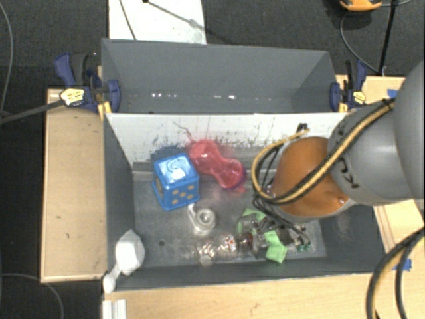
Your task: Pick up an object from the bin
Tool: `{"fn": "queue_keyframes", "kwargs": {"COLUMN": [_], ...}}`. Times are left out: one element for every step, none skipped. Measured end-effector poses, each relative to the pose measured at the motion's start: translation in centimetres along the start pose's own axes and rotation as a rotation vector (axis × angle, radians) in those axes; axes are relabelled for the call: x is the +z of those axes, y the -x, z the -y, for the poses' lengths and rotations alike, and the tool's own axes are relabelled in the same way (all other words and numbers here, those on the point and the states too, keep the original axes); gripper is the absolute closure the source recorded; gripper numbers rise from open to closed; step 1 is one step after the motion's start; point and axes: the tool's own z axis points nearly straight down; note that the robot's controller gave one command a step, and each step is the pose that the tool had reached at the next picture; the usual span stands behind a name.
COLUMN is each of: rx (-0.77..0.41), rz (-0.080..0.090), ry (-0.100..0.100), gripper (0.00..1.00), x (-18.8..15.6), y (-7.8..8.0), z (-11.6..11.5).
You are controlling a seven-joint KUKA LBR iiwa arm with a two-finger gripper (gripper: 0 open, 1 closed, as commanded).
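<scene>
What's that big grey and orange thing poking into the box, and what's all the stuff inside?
That is a robot arm, reaching in from the right; the orange part belongs to it. The camera looks down from above. At the arm's end is a claw for picking things up, low in the grey bin near its front. A green thing lies right by it, but I cannot tell whether the claw holds it. Also in the bin: a blue cube with yellow dots, a pink lumpy toy, small clear bits and a white thing in the front left corner.
</scene>
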Motion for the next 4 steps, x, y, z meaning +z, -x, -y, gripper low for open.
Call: {"fn": "queue_keyframes", "kwargs": {"rx": [-0.001,-0.001,-0.002,-0.003], "rz": [0.0,-0.001,-0.001,0.001], "ry": [0.0,0.0,0.0,0.0], "gripper": [1.0,1.0,1.0,1.0], "x": [0.0,-0.4,-1.4,-2.2], "y": [0.0,0.0,0.0,0.0], "z": [0.0,0.0,0.0,0.0]}}
